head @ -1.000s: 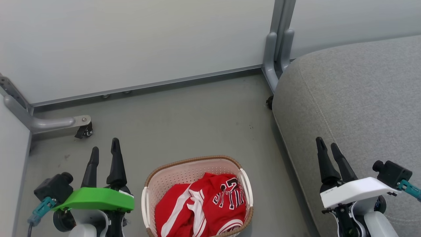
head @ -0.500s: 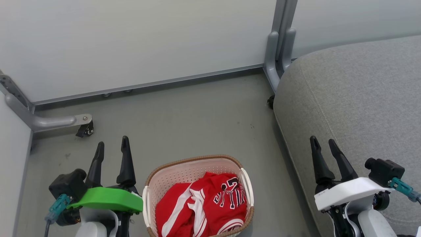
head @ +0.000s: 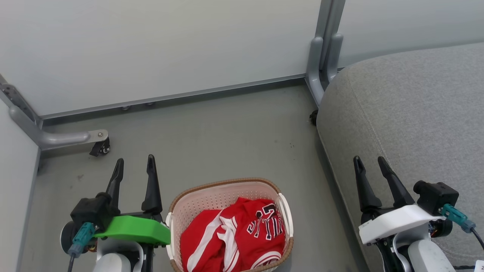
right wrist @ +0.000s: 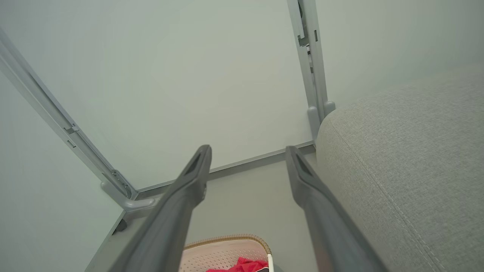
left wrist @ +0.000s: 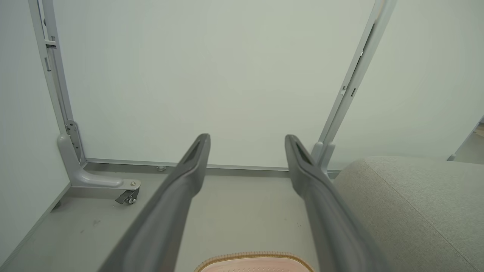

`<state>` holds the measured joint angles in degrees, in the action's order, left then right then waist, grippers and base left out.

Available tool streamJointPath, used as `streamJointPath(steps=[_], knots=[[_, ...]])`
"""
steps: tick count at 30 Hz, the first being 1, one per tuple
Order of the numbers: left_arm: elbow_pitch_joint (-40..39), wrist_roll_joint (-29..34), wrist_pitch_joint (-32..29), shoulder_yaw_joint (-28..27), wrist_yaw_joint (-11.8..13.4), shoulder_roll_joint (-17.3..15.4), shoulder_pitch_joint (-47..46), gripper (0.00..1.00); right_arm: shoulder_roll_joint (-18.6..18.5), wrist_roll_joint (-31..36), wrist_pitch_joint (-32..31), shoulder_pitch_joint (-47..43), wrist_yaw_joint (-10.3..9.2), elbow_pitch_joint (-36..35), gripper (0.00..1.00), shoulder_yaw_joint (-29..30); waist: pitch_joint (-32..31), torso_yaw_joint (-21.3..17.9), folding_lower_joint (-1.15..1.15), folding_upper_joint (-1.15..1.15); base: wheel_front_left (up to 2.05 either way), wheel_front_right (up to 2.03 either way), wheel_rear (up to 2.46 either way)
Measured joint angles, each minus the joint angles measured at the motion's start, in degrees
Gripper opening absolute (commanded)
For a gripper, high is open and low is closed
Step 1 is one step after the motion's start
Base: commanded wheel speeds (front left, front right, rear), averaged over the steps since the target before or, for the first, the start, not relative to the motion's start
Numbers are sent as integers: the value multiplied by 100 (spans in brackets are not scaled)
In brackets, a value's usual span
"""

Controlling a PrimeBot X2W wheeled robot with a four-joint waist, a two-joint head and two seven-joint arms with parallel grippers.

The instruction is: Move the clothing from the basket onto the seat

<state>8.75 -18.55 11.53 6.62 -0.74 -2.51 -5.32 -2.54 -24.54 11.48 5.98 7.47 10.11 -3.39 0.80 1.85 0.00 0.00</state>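
**Red clothing lying in the basket, both pairs of fingers spread and empty**

At the far left, a small caster wheel [head: 100,148] on a grey frame foot is resting on the floor [head: 227,128]. Just right of it, the left fingers [head: 151,173] are pointing up the head view from a green cover [head: 132,230], spread wide and gripping nothing. That cover is sitting just beside the basket's left handle.

The basket [head: 223,184] is standing on the floor between the two arms. It is cream with small holes, a brown woven-look rim and white handles. The clothing [head: 234,238] is lying bunched inside it: red fabric with white stripes and trim, and a striped band at the near edge. Black-and-white lettering is showing on the top fold, but it is creased and turned, so I cannot read it. Neither pair of fingers is touching the clothing, which is lying lower in the head view than all the fingertips.

Further right, across a strip of bare floor, the right fingers [head: 362,179] are likewise standing released and empty, showing against the left edge of the seat [head: 416,113]. Print on the white cover [head: 397,223] behind them is too small to read. The seat, a big grey cushion with a stitched seam, is taking up the right side.
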Motion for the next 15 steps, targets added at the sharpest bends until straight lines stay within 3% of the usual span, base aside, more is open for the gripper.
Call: streamJointPath(steps=[15], knots=[[-78,605,169,68,59,-9,1,100,-8,754,169,45,1,-7,100,-11,9,66,0,0,0,0,0]])
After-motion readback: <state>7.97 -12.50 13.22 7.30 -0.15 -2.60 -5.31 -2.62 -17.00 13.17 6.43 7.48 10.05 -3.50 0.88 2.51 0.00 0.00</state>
